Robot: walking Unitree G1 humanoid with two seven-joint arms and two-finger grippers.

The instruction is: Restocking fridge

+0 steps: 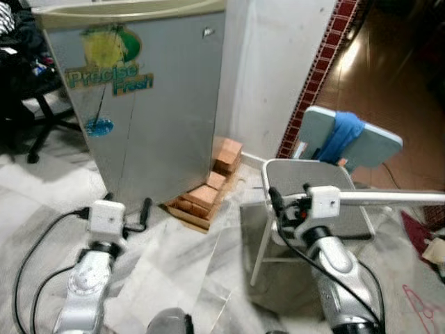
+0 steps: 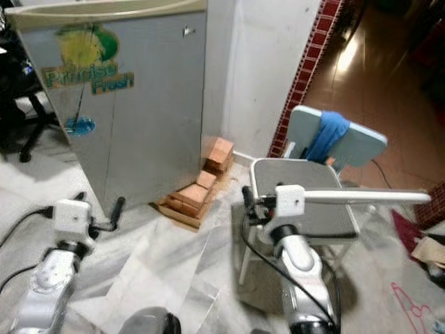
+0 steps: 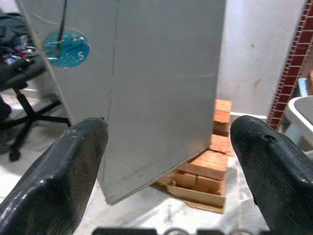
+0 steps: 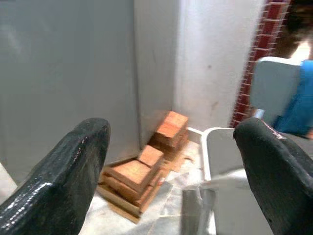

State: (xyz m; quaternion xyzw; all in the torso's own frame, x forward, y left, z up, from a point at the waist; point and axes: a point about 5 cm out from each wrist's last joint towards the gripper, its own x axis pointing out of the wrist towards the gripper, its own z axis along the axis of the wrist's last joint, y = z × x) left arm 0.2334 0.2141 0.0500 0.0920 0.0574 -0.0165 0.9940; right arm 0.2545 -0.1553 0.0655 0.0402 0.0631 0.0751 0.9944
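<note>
A small grey fridge (image 1: 149, 104) with a "Precise Fresh" sticker stands against the wall, and its door is partly open. My left gripper (image 1: 128, 209) hovers low in front of the fridge's bottom corner. In the left wrist view this gripper (image 3: 166, 132) is open and holds nothing, with the fridge door (image 3: 156, 73) straight ahead. My right gripper (image 1: 288, 202) is raised over the front edge of a folding chair (image 1: 313, 184). It is also open and holds nothing (image 4: 171, 132).
Stacked bricks on a wooden pallet (image 1: 208, 195) lie by the fridge's right corner. A blue cloth (image 1: 341, 136) hangs on the folding chair's back. A black office chair (image 1: 35, 104) stands at the far left. A red hanger (image 1: 421, 306) lies on the marble floor.
</note>
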